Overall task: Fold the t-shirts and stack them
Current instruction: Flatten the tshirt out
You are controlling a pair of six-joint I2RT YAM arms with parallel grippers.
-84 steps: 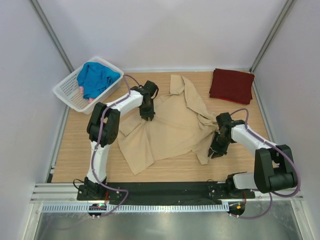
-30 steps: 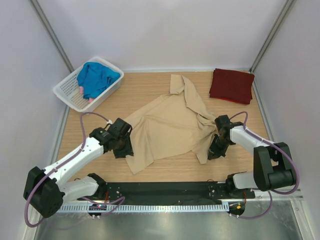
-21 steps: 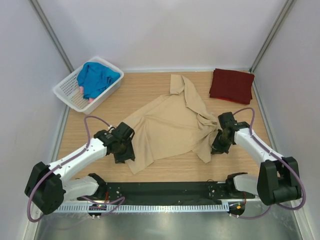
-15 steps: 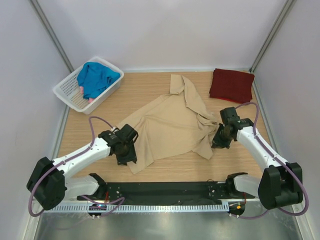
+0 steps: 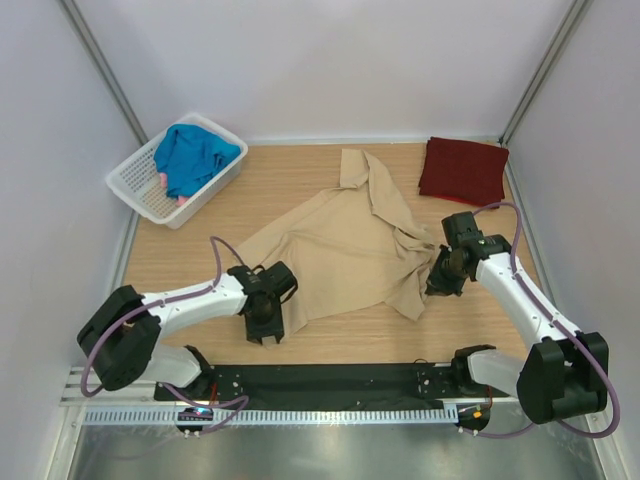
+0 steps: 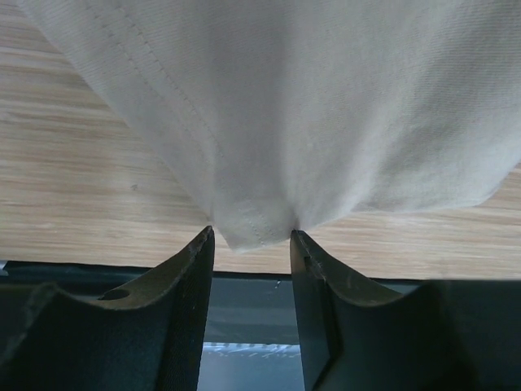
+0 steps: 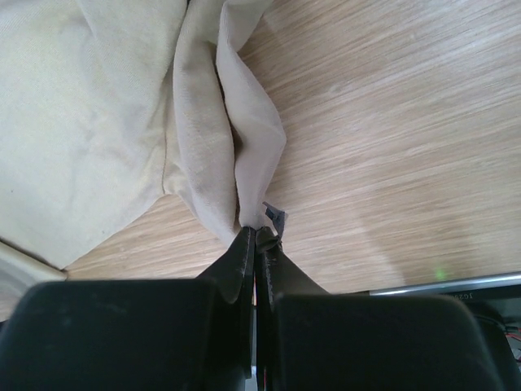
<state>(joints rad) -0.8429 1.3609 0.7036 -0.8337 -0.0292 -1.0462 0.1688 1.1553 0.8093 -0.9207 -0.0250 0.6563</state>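
Note:
A large tan t-shirt (image 5: 340,250) lies spread and rumpled across the middle of the table. My left gripper (image 5: 266,335) stands open at its near-left corner. In the left wrist view that corner (image 6: 252,232) pokes in between the tips of my left gripper (image 6: 251,238), with both fingers still apart. My right gripper (image 5: 438,287) is shut on a bunched edge of the tan t-shirt (image 7: 244,163) at its right side, and a small grey label (image 7: 275,218) sticks out beside the tips. A folded dark maroon t-shirt (image 5: 463,170) lies at the back right. A bright blue t-shirt (image 5: 190,155) and a bit of pink cloth (image 5: 163,180) sit in the basket.
The white lattice basket (image 5: 135,195) stands at the back left by the wall. A black base rail (image 5: 330,380) runs along the near table edge just in front of my left gripper. Bare wood (image 5: 330,165) shows behind the tan t-shirt.
My left arm has swept toward me along the tan t-shirt's near-left edge to its bottom corner. My right gripper has lifted its bunched edge slightly.

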